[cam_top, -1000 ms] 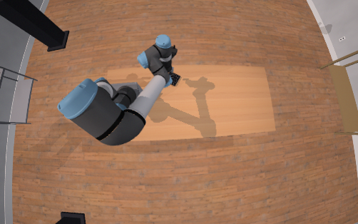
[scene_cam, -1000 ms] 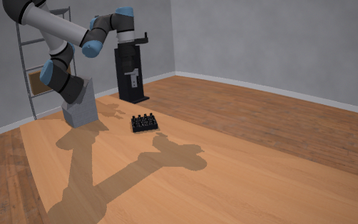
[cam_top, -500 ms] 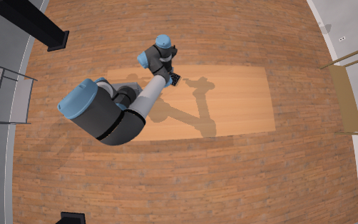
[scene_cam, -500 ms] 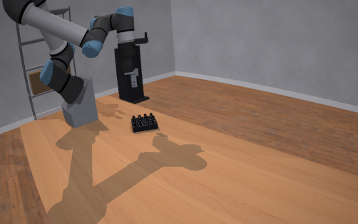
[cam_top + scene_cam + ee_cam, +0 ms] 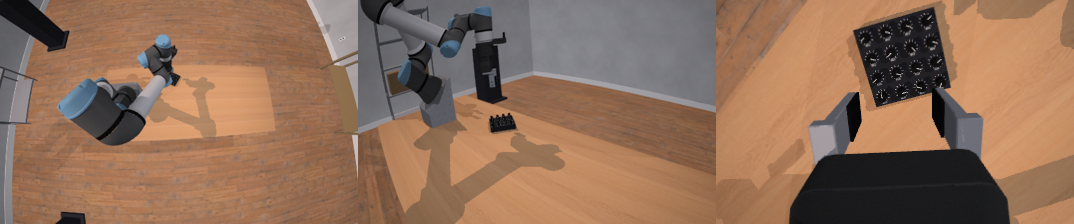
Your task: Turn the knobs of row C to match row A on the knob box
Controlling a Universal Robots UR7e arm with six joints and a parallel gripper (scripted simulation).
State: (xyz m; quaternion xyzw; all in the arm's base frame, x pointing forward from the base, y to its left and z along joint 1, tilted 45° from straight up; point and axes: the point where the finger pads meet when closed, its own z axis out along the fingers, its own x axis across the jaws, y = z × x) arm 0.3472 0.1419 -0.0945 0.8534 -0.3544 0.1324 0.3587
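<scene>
My jaws are wide open, with nothing between them. My two grey fingers [image 5: 492, 76] have black pads [image 5: 854, 117] on their inner sides, and they stand well apart.

The knob box [image 5: 175, 79] [image 5: 502, 123] [image 5: 902, 57] is black and sits on the wooden desk [image 5: 232, 103] [image 5: 607, 178] [image 5: 766, 125]. From my wrist, I see it past my fingertips, turned a bit crooked. I am up above the desk, not touching the box.

The box has sixteen knobs, four by four. Little white marks go around each knob, and a tiny white name is printed by it. The names are too small and blurry for me to read. I can't tell which row is A or C, and I can't see which side has the socket. The knobs' white lines point different ways.

My arm's big shadow [image 5: 205, 107] [image 5: 476, 178] lies on the desk. My arm stands on a grey block [image 5: 438, 115], and I can read no brand name on me.

No visible change from earlier in top or exterior view.
</scene>
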